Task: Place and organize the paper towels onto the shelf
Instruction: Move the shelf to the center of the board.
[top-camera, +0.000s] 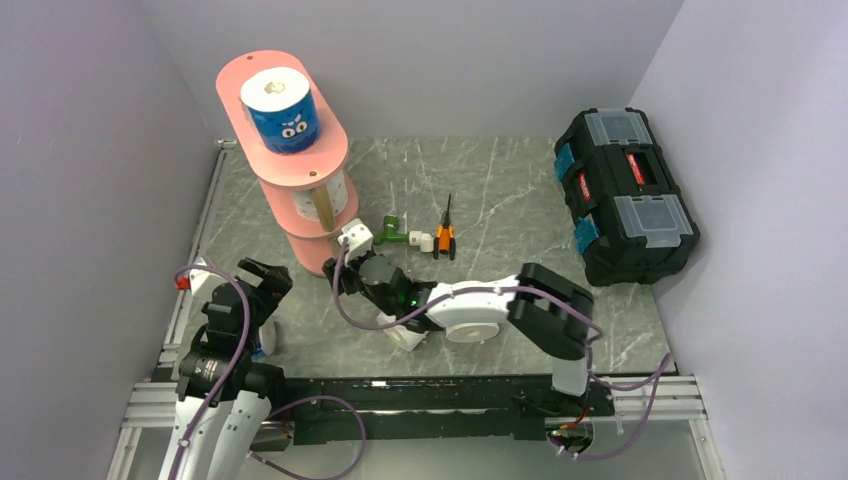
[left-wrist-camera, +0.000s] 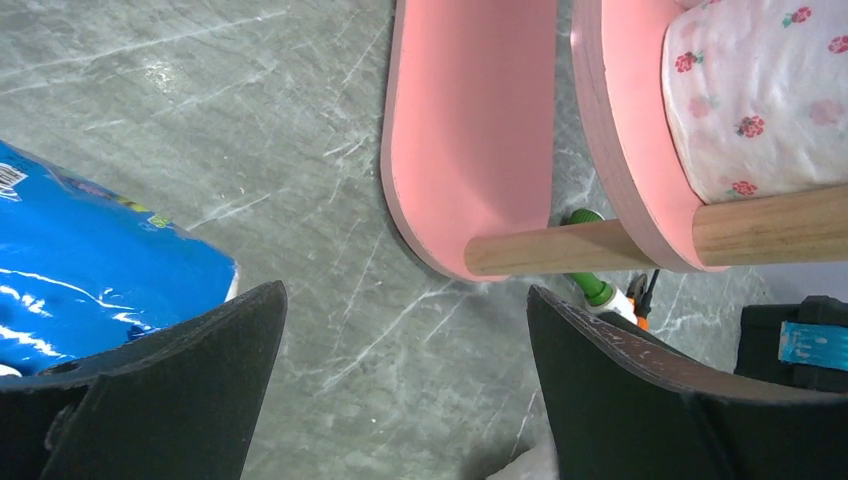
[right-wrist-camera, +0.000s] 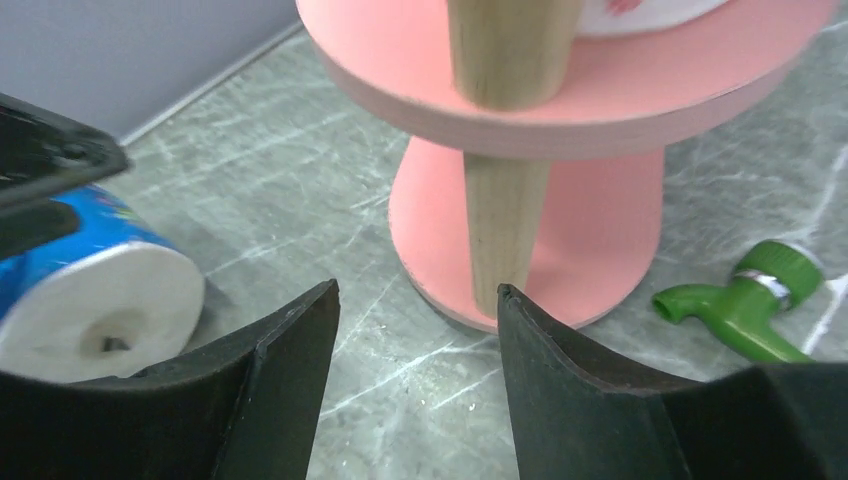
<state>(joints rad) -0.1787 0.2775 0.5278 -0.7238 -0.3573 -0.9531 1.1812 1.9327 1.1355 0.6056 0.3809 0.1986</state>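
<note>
The pink three-tier shelf (top-camera: 300, 170) stands at the back left. A blue cartoon-eyed paper towel roll (top-camera: 281, 110) stands on its top board. A pink-dotted roll (left-wrist-camera: 760, 90) sits on the middle board. Another blue-wrapped roll (right-wrist-camera: 100, 295) lies on its side on the table left of the shelf, and shows in the left wrist view (left-wrist-camera: 90, 290). My left gripper (top-camera: 264, 276) is open and empty just above that roll (left-wrist-camera: 405, 300). My right gripper (top-camera: 348, 266) is open and empty, low in front of the shelf's bottom board (right-wrist-camera: 415, 295) and its wooden post (right-wrist-camera: 505, 230).
A green-and-white plastic tool (top-camera: 400, 236) and an orange-handled tool (top-camera: 446, 238) lie right of the shelf. A black toolbox (top-camera: 625, 195) stands at the far right. A white shape (top-camera: 405, 336) lies partly hidden under my right arm. Walls close in on the left, back and right.
</note>
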